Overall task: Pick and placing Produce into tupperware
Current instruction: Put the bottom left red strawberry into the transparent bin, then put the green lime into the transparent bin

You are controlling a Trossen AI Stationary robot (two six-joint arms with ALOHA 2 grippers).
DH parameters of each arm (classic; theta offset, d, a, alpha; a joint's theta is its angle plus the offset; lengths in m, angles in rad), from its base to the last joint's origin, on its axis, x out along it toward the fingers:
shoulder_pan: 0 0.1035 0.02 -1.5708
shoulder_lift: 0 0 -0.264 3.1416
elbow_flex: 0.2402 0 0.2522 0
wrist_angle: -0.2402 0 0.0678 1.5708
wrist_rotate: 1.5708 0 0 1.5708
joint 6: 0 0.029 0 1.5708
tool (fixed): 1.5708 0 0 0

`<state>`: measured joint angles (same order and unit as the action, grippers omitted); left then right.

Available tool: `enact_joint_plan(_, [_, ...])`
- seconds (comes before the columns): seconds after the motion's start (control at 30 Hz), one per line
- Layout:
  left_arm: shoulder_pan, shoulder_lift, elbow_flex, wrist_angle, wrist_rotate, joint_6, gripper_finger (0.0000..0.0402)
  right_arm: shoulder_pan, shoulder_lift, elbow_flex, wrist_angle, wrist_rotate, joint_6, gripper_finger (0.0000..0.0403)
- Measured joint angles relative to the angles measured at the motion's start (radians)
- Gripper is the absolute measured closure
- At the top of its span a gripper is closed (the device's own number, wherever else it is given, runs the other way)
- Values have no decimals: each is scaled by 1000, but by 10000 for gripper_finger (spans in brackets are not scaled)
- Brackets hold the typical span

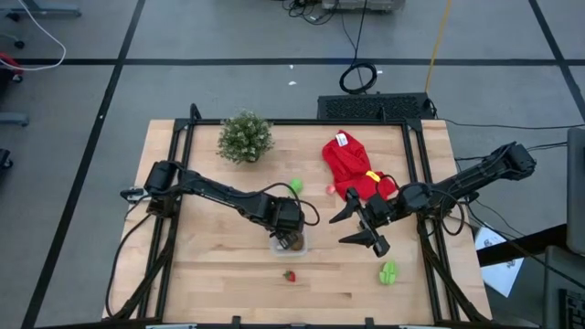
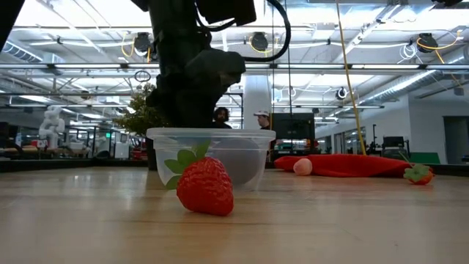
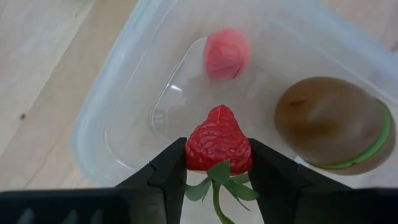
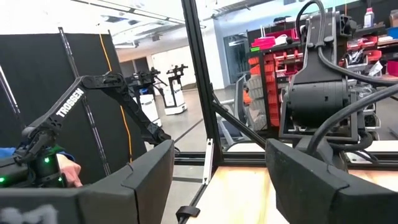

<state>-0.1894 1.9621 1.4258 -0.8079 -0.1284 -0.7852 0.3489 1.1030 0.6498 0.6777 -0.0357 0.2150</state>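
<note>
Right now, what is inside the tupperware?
The tupperware holds a brown kiwi and a small pink fruit. The left gripper holds a strawberry above it, hiding some floor.

1. The table (image 1: 219, 283) is pale wood with fine grain lines, framed in black.
2. The tub (image 3: 112, 106) is clear and colourless.
3. The strawberry (image 3: 219, 147) between the left gripper's (image 3: 217, 171) black fingers (image 3: 168, 177) is red and dimpled, with a green leafy stem.
4. In the tub, the kiwi (image 3: 326, 121) is brown with a green band, and the pink piece (image 3: 226, 54) is pale red.
5. A second strawberry (image 1: 290, 275) near the front edge is red with green leaves.
6. The cloth (image 1: 352, 164) is red with a yellow mark and a white tag.
7. The plant (image 1: 245, 136) is grey-green.
8. Green pieces lie at mid-table (image 1: 296, 186) and near the front right corner (image 1: 388, 272).
9. The right gripper (image 1: 364, 224) is black.
</note>
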Motion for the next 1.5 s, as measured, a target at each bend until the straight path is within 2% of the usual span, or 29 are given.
enact_joint_plan(0.23, [0, 0, 0, 0, 27, 20, 237, 0, 0, 0, 6, 0, 0, 161])
enact_joint_plan(0.73, [27, 0, 0, -2, 23, 21, 121, 0, 0, 0, 14, 0, -19, 161])
enact_joint_plan(0.9, [27, 0, 29, -4, 23, 26, 108, 0, -3, 0, 14, 0, -22, 161])
enact_joint_plan(1.07, [27, -17, 95, -33, 23, 72, 114, 0, -23, 0, 15, 0, -22, 161])
enact_joint_plan(1.3, [9, -55, 221, -287, -29, 80, 127, -4, -76, 0, -57, 18, -84, 161])
enact_joint_plan(1.5, [-49, -148, 250, -501, -107, 3, 128, -34, -135, 0, -270, 116, -76, 161])
